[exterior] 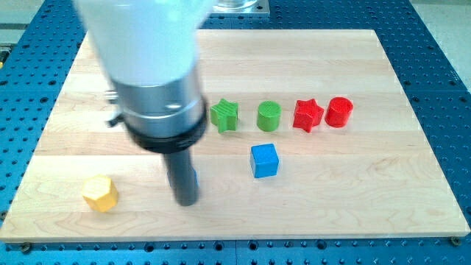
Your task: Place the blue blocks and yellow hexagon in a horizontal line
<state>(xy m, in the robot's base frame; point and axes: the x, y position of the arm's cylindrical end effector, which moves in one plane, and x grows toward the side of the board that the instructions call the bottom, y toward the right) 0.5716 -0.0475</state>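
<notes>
The yellow hexagon (pixel 100 193) lies near the view's bottom left of the wooden board (pixel 353 191). A blue cube (pixel 264 160) sits right of centre. My dark rod comes down from the large arm body and my tip (pixel 185 200) rests on the board between them, right of the hexagon and left of the cube. A thin sliver of a second blue block (pixel 196 177) shows at the rod's right edge; the rod hides most of it, so its shape cannot be made out.
A row stands above the blue cube: green star (pixel 224 115), green cylinder (pixel 269 115), red star (pixel 308 114), red cylinder (pixel 339 112). A small dark part (pixel 113 119) shows at the arm body's left edge. Blue perforated table surrounds the board.
</notes>
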